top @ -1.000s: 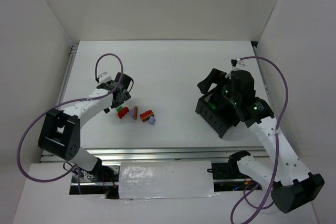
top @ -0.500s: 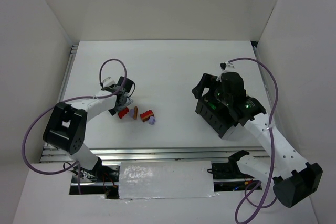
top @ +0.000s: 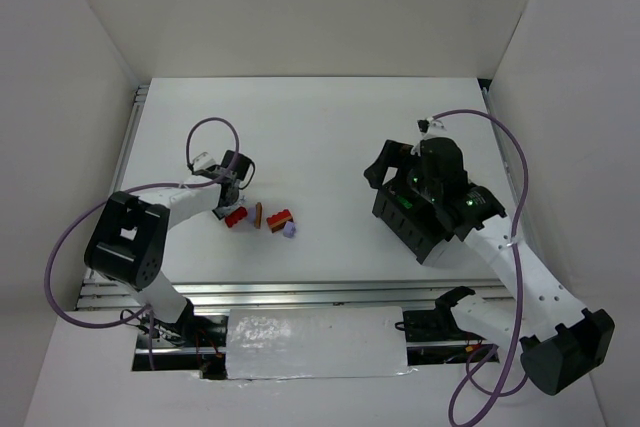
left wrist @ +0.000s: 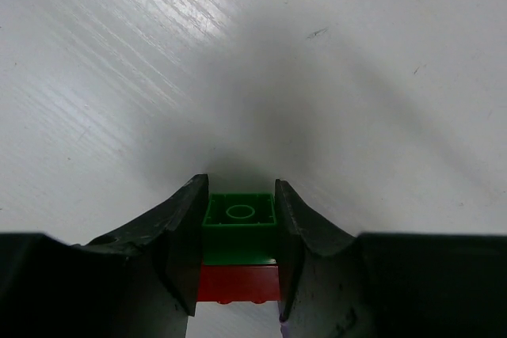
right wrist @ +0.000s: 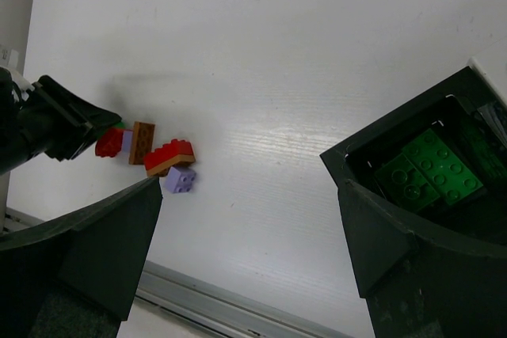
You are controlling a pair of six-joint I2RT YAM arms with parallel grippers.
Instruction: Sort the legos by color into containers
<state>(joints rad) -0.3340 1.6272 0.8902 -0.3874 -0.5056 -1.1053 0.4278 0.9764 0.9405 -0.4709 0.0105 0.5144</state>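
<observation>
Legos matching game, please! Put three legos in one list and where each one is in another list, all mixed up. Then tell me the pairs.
Things:
1. small green lego
2. lavender lego
3. flat green legos

Places:
a. inside the black container
b. on the table, next to a red lego
c. squeezed between the left fingers

Pairs: 1-c, 2-b, 3-a.

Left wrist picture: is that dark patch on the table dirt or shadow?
Left wrist view: soft shadow on the table, spreading ahead of the left end effector gripping the green brick; its near parts are blurred. Top view: the table looks evenly lit.
</observation>
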